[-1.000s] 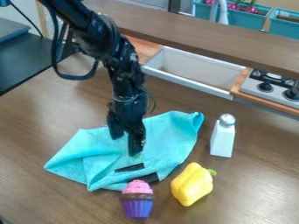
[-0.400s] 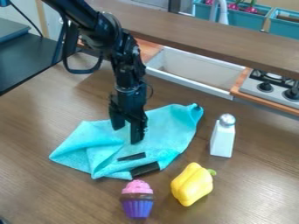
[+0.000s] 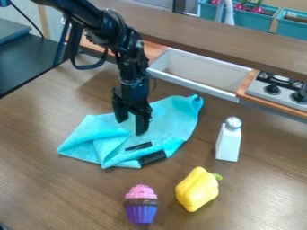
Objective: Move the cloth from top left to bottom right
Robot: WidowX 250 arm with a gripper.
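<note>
The gripper (image 3: 131, 126) points down over the upper middle of the cloth, its two fingers spread apart and their tips at the fabric. Light blue and rumpled, the cloth (image 3: 171, 121) lies left of centre on the wooden surface, with one corner raised a little at the upper right and folds along its lower left. Two black patches show near its lower edge. Part of the cloth behind the fingers is hidden.
A pink and purple cupcake (image 3: 141, 205) stands below the cloth, with a yellow pepper (image 3: 197, 189) to its right. A white shaker with a silver top (image 3: 228, 140) is farther right. Behind are a white sink basin (image 3: 201, 74), a stove (image 3: 282, 90) and a raised wooden ledge (image 3: 210, 33).
The gripper has moved up the view, toward the sink, and the cloth has slid the same way with it, away from the cupcake. The cupcake, pepper and shaker have stayed put.
</note>
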